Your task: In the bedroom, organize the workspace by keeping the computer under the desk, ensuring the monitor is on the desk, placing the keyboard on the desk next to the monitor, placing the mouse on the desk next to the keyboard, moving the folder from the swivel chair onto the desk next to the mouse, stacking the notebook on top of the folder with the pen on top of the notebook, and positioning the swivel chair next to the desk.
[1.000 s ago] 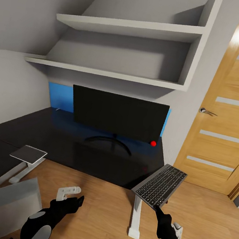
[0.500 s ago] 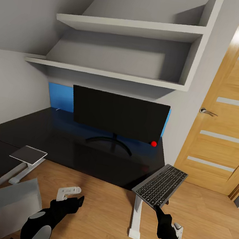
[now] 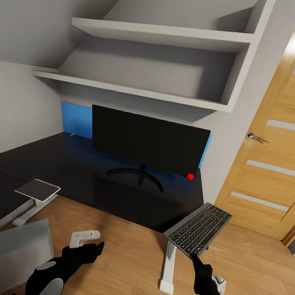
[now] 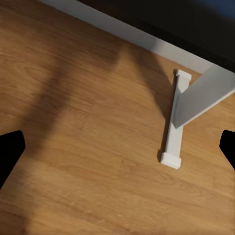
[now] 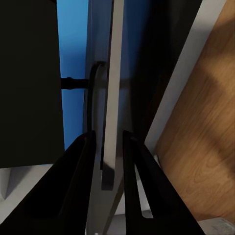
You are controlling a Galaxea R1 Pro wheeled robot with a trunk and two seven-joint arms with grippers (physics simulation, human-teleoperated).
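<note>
The black monitor point(image 3: 148, 140) stands on the glossy black desk point(image 3: 80, 174) in front of its blue back panel point(image 3: 75, 120). My right gripper point(image 3: 195, 257) is shut on the near end of the dark grey keyboard point(image 3: 197, 229). It holds the keyboard tilted in the air just off the desk's right front corner. In the right wrist view the keyboard point(image 5: 111, 98) runs edge-on between the fingers of the right gripper point(image 5: 108, 136). My left gripper point(image 3: 96, 246) hangs low over the floor, open and empty, and its left wrist view point(image 4: 117, 149) faces bare floorboards. The light grey computer point(image 3: 5, 248) stands on the floor at lower left.
White desk legs point(image 3: 169, 266) stand on the wooden floor, and one foot point(image 4: 171, 142) lies below the left gripper. A small grey plate point(image 3: 38, 189) tops the left leg. Grey wall shelves point(image 3: 161, 34) hang above the desk. A wooden door point(image 3: 284, 132) is at right.
The whole head view has shifted a few pixels, so the camera moved slightly. Both grippers and the keyboard keep the same pose.
</note>
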